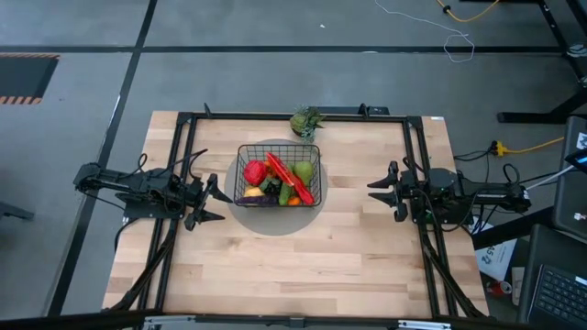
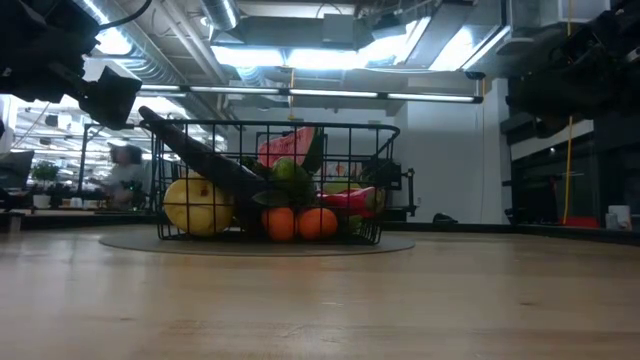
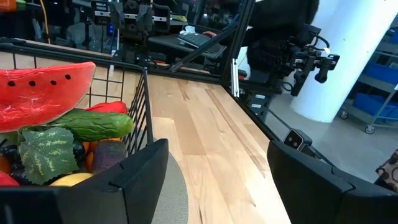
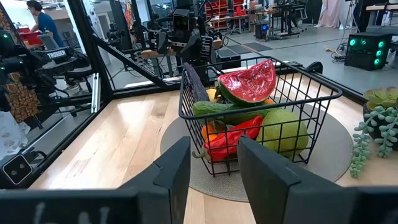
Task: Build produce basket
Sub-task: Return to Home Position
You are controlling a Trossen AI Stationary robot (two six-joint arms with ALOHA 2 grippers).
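The black wire basket (image 1: 279,174) stands on a flat grey round mat (image 1: 275,218) at the table's middle. It holds the produce: a red watermelon slice (image 4: 249,81), a green cucumber (image 3: 93,124), a red pepper (image 4: 233,138), a green pear (image 4: 283,130), a yellow pear (image 2: 198,206), orange clusters (image 2: 300,222) and a purple eggplant (image 2: 200,155) leaning on the rim. My left gripper (image 1: 218,203) is open and empty, left of the basket. My right gripper (image 1: 374,191) is open and empty, right of the basket.
A leafy green bunch (image 1: 305,121) lies beyond the basket at the far edge. A dark metal frame (image 1: 183,119) runs round the table's sides. Bare wood (image 1: 293,266) lies between the basket and the near edge. A person (image 2: 125,170) shows far off in the room.
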